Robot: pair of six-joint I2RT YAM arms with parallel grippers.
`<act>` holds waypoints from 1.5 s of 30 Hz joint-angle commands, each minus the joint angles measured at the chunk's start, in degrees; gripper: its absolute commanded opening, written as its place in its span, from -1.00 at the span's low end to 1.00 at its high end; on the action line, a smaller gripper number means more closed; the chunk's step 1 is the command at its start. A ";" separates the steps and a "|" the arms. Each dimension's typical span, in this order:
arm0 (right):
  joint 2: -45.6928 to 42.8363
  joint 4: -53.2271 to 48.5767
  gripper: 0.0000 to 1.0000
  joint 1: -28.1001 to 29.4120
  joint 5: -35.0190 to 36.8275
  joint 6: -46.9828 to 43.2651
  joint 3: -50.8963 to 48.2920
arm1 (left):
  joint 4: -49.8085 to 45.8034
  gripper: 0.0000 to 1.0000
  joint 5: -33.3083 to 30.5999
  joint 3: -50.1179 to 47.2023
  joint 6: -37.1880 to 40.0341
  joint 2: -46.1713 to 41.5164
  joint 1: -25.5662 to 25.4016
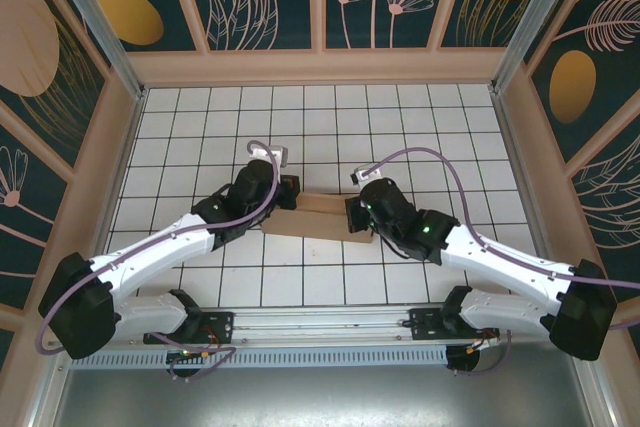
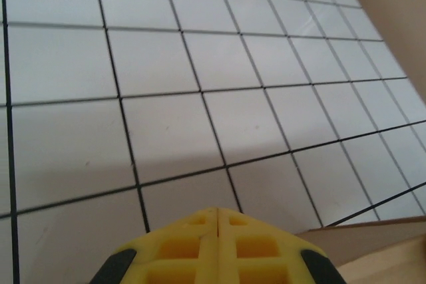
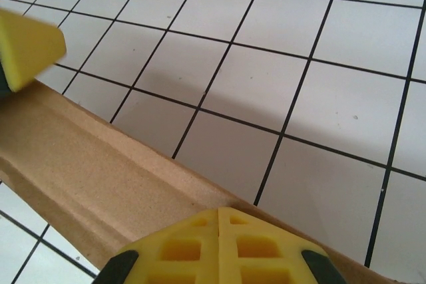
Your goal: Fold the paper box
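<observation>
Yellow tips of the right gripper (image 3: 218, 229) are squeezed shut at the right end of the paper box (image 3: 100, 181) — pinching it or not, I cannot tell; the left gripper (image 2: 218, 229), shut too, sits at its left end; the box lies longways between them on the worktop (image 3: 333, 124).

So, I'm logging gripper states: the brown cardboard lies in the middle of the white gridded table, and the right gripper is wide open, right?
No: the right gripper is shut, with no gap between its yellow tips in the right wrist view. The paper box does lie in the middle of the white gridded table.
</observation>
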 commanded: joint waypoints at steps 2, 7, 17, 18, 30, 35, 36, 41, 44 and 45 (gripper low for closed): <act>1.28 -1.16 -0.97 0.78 0.90 2.58 -3.45 | 3.91 -1.00 -1.81 -4.19 -2.79 -1.57 0.29; -0.04 -2.88 -0.80 0.70 2.44 2.56 -1.68 | 6.22 -1.00 -2.36 -7.07 -3.47 -1.80 0.28; -9.78 -7.27 0.14 -2.19 1.63 8.23 1.61 | 7.00 -1.00 -1.79 -7.99 -3.60 -3.02 0.33; -10.75 -7.52 0.16 -2.51 1.17 8.93 1.26 | 6.69 -1.00 -2.04 -7.50 -3.60 -3.59 0.31; -14.54 -10.87 0.19 -10.89 -8.53 10.79 0.15 | 0.62 0.44 -2.85 2.29 -0.03 -7.07 0.29; -13.49 -9.51 0.19 -12.31 -12.45 11.75 0.24 | -5.63 0.56 -5.03 4.94 1.96 -9.86 1.22; -13.07 -9.13 0.19 -12.60 -13.36 12.00 0.30 | -7.30 0.58 -4.77 5.21 1.68 -10.43 2.07; -11.34 -9.41 0.19 -12.75 -15.24 12.47 0.76 | -14.33 0.65 -4.38 4.03 1.91 -12.09 4.87; -11.35 -9.76 0.19 -12.84 -14.35 12.12 0.58 | -15.19 0.67 -5.24 1.14 2.00 -13.44 5.30; -11.18 -9.84 0.19 -12.85 -14.27 12.03 0.54 | -15.53 0.67 -5.60 0.51 2.03 -13.72 5.38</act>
